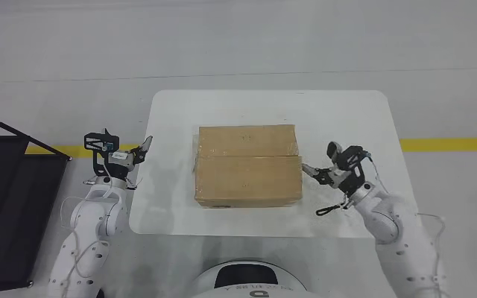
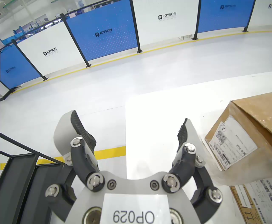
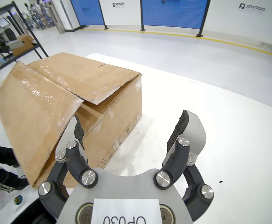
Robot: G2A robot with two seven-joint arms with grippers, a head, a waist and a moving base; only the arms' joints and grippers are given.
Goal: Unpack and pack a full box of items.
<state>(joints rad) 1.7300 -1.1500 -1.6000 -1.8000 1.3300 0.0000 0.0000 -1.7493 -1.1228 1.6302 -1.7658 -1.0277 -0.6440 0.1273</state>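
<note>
The left hand (image 1: 139,158) (image 2: 129,118) hung over the left edge of the white desk (image 1: 358,119) (image 2: 159,110) (image 3: 212,106). Its 2 padded fingers (image 2: 84,129) were spread wide with nothing between them. It stood clear of the cardboard box (image 1: 246,167) (image 2: 250,114) (image 3: 95,72), with a strip of bare desk between them.

The right hand (image 1: 316,156) (image 3: 130,115) sat at the opposite, right end of the box. It was equally wide open and gripped nothing. One of its fingertips (image 3: 78,129) lay just in front of the box's end wall, below the corner of the nearer top flap (image 3: 36,110). Whether it touched the cardboard could not be told. The other finger (image 3: 180,125) stood over bare desk.

The box stood in the middle of the desk, long side towards the robot. Its 2 top flaps were folded over and met along a seam running from one hand towards the other. From the right wrist camera the flaps looked not quite flat. The nearer one tilted up at its end, leaving a gap that showed an inner flap. Glossy tape covered much of both flaps. A white printed label (image 2: 235,144) was stuck on the end wall facing the left hand.

Beside the desk, on the left arm's side, stood a black rack (image 1: 22,201) (image 2: 25,169). A yellow floor line (image 1: 440,144) (image 2: 108,151) passed under the desk. Farther off, blue and white fence panels (image 2: 106,38) (image 3: 170,12) bounded the pale floor.
</note>
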